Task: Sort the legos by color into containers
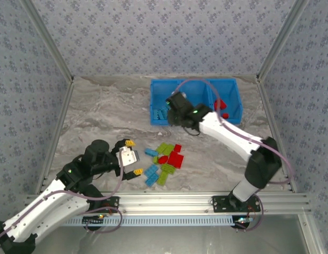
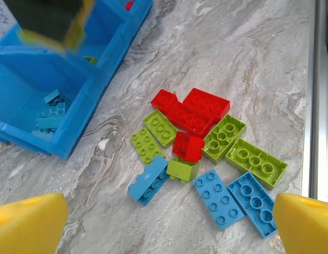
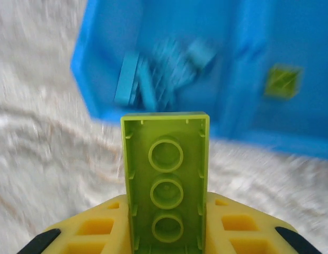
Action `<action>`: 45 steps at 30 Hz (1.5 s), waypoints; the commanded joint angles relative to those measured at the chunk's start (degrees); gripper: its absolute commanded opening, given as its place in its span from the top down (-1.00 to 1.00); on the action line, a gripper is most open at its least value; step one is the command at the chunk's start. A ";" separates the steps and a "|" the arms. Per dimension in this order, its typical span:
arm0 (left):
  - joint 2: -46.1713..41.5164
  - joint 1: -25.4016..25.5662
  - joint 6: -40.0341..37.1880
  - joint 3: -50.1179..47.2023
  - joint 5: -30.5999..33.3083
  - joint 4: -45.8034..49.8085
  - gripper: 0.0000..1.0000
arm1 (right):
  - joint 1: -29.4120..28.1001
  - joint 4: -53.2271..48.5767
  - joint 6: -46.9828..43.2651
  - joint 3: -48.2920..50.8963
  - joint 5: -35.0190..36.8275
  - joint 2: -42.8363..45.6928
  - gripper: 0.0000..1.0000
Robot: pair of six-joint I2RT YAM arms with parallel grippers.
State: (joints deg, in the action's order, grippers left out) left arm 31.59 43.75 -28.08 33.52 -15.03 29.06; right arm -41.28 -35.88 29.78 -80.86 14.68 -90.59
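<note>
Legos (image 2: 187, 145) are only partly sorted. About a dozen red, lime and light blue ones lie in a loose pile on the counter (image 2: 248, 58), just ahead of the left end effector (image 1: 133, 157), whose fingers are spread wide and empty. The right end effector (image 3: 166, 233) is pinching a lime brick (image 3: 166, 185), with the blue tray (image 3: 248, 132) just beyond it. Ahead to its left sit several light blue bricks (image 3: 153, 74), and one lime piece (image 3: 283, 82) lies in the next compartment to the right. Red ones (image 1: 221, 106) occupy the end compartment. More than half looks left to do.
</note>
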 commanded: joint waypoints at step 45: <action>46.90 3.62 120.65 10.37 14.00 -14.67 -0.77 | 0.74 -7.17 0.06 28.77 -20.16 34.92 -0.76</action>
State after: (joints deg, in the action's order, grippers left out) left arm 75.77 46.94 87.24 41.30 0.56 17.32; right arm -40.88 -43.75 28.93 -50.74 -4.80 -56.62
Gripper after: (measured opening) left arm 0.887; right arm 0.881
